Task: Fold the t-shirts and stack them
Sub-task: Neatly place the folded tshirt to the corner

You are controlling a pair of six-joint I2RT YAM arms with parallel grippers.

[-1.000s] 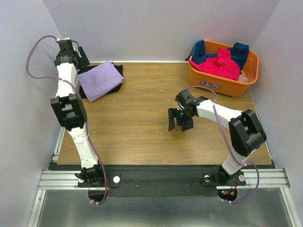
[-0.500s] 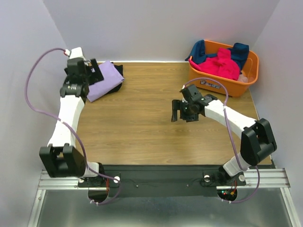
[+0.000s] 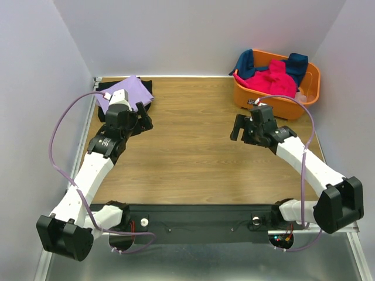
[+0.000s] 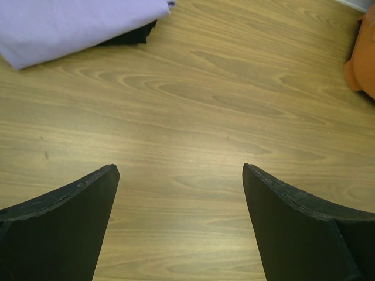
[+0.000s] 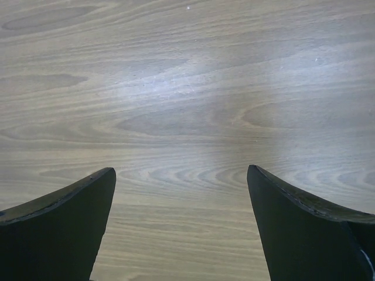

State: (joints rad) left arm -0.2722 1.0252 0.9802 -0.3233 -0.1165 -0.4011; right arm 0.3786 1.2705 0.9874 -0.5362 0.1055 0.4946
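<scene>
A folded lavender t-shirt (image 3: 125,92) lies on a folded black t-shirt (image 3: 147,88) at the back left corner of the table. Both show in the left wrist view, lavender (image 4: 76,23) over black (image 4: 128,36). A hot-pink t-shirt (image 3: 270,80) and dark teal-blue t-shirts (image 3: 296,63) are heaped in the orange basket (image 3: 275,106) at the back right. My left gripper (image 3: 143,119) is open and empty, just in front of the folded stack (image 4: 179,175). My right gripper (image 3: 236,129) is open and empty over bare wood (image 5: 181,175), in front of the basket's left end.
The wooden table (image 3: 187,152) is walled at the back and both sides. The basket's corner shows at the right edge of the left wrist view (image 4: 364,58). A white item (image 3: 301,97) lies in the basket's right end.
My left arm has drawn back from the folded stack and risen a little. My right gripper has moved right and back, toward the basket.
</scene>
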